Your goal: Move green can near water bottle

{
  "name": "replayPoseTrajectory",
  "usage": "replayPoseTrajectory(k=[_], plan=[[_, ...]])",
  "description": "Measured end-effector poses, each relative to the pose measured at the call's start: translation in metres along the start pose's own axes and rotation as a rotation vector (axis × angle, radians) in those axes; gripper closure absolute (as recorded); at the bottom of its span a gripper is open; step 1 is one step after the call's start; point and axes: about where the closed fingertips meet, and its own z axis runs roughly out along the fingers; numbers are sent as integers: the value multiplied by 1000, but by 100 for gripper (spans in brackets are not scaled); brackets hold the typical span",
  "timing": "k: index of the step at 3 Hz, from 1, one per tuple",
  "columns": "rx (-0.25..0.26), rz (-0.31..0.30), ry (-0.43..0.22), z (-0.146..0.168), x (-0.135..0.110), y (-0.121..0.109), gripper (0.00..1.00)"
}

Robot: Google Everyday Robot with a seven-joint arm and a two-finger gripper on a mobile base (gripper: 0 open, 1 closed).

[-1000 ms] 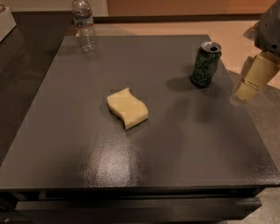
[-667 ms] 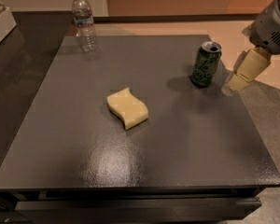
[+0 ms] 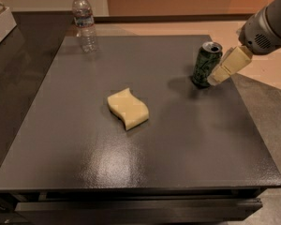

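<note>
One dark table (image 3: 178,163) carries everything. My claw (image 3: 218,76) hangs low over its right side; whether it is apart or together I cannot tell. One water bottle (image 3: 84,20) stands upright and capped at the far left corner, and I cannot judge what is inside it. One yellow sponge (image 3: 127,108) lies flat mid-table. One green can (image 3: 206,65) stands upright toward the far right, well apart from the bottle, with my claw just beside its right flank.
</note>
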Motion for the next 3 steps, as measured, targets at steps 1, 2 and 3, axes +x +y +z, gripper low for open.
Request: replayPoseTrajectory(k=[1, 2, 3], plan=[[7, 45, -45, 17, -8, -13, 0], [-6, 85, -68, 32, -13, -23, 0], [-34, 109, -83, 42, -17, -28, 17]])
